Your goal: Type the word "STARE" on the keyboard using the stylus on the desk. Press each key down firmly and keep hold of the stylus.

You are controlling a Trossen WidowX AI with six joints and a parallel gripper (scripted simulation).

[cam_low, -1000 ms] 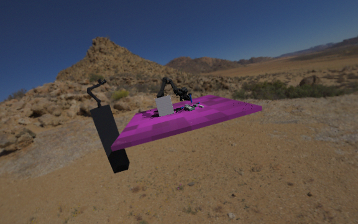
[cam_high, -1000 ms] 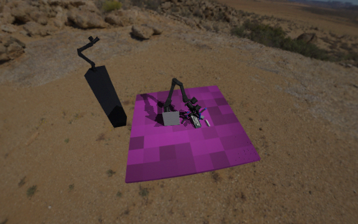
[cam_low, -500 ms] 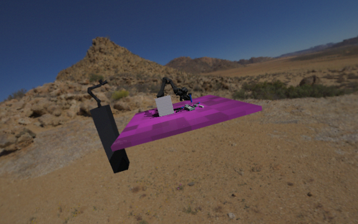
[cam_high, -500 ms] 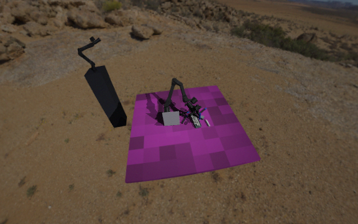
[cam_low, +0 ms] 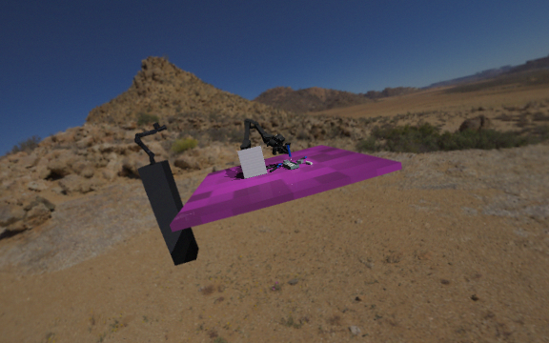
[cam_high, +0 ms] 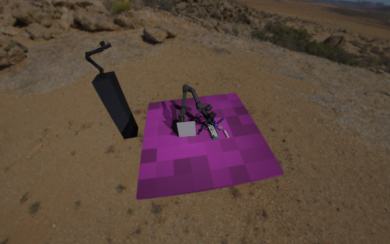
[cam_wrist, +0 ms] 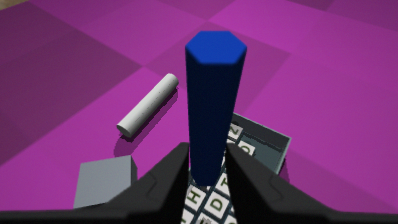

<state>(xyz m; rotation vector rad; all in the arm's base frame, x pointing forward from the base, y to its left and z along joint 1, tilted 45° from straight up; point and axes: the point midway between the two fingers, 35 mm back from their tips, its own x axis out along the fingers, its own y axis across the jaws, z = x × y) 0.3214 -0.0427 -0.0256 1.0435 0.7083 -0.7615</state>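
My gripper point(cam_wrist: 207, 150) is shut on the blue stylus point(cam_wrist: 212, 100) point(cam_low: 290, 151), which stands upright between the fingers with its flat six-sided end toward the wrist camera. The keyboard point(cam_wrist: 280, 160) point(cam_high: 213, 132) point(cam_low: 291, 165) is a grey tray with white lettered keys, below and beyond the fingers in the wrist view. Keys with H, D, T and Z show there; the fingers and the stylus cover many others. The stylus's lower tip is hidden, so I cannot tell whether it touches a key.
A white cylinder point(cam_wrist: 149, 105) point(cam_high: 226, 133) and a grey block point(cam_wrist: 106, 181) point(cam_high: 220, 128) lie beside the keyboard. A blue and black thing point(cam_high: 221, 120) lies behind them, another dark one point(cam_high: 200, 130) left of the keyboard. A white panel point(cam_high: 186, 129) point(cam_low: 252, 162) stands by the arm's base on the magenta table point(cam_high: 191, 169).
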